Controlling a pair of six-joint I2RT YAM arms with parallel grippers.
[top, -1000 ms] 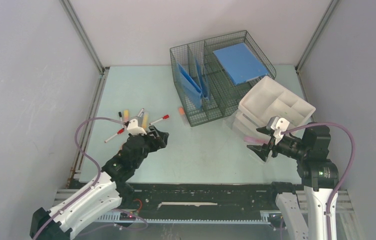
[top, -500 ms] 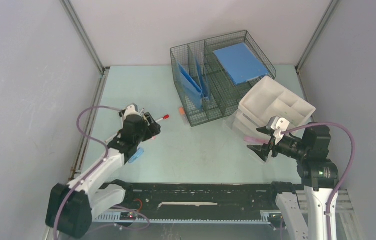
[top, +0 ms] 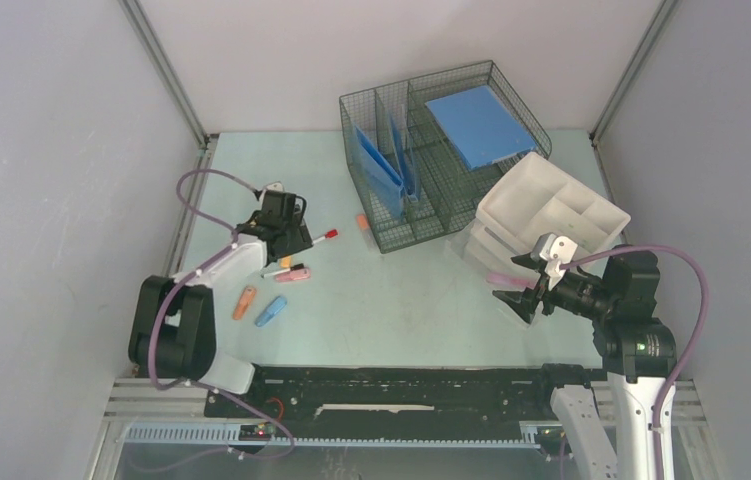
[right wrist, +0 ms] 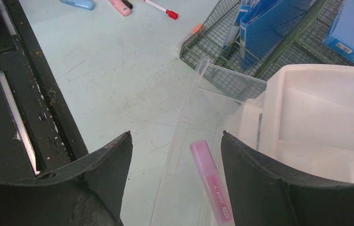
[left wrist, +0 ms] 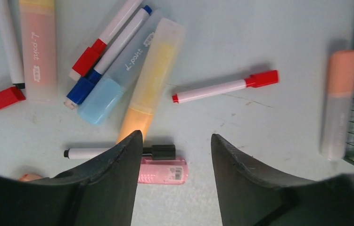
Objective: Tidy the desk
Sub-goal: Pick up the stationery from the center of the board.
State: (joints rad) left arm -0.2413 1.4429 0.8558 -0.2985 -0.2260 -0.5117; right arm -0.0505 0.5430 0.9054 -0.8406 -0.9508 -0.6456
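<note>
Risks first. Nearest me, off the near-right corner of the wire basket, the right hand is hovering with jaws wide apart, gripping nothing. A pink highlighter is lying between the jaws and touching neither. It seems to be perching on a clear tray; how securely, I cannot tell. Judgement: a nudge from either finger is risking rolling it off, the barrel being smooth.

Further out, to the basket's left, the left hand is hanging open and empty over a litter of pens. Under the gap, a short pink marker and a black-capped pen are lying side by side, touching. Judgement: closing here is risking pinching both, or squirting one out sideways, since slick barrels slide on a smooth top. The yellow highlighter is ending just beside one finger and may be getting dragged.

Materials. The desk is lying under the basket and running bare to its left and near side: pale mint, smooth, faintly scuffed. The highlighters are showing as frosted, flattish plastic, and the red-capped pen as a thin white cylinder. An orange highlighter is resting just beside the basket's wall. The basket itself is reading as rigid dark mesh, partitioned, holding leaning blue folders and a flat blue box. A white organiser in glossy moulded plastic is sitting tilted at the basket's right corner.
</note>
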